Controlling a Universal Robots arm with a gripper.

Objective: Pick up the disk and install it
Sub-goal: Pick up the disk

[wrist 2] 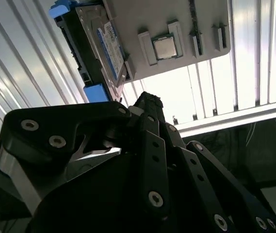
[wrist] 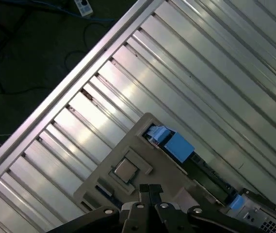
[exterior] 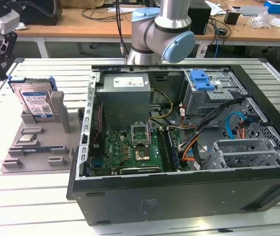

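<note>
Right now my gripper (wrist: 150,193) is pinched shut on nothing, hovering above the holder (exterior: 56,147). The disk (exterior: 35,101) stands there on end, long axis upright, at nine o'clock from the case (exterior: 179,201) in the exterior view, just beyond my fingertips.

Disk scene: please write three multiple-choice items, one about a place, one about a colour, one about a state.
1. Where is the disk? A on a chair; B in the grey holder; C on the floor.
2. Its carrier's colour? A red; B blue; C green.
3. How does the disk stand? A upright; B flat; C hanging from the tool.
Key: B, it sits in the holder at the exterior view's left; B, blue edges frame it; A, it stands on its edge in the holder.
</note>
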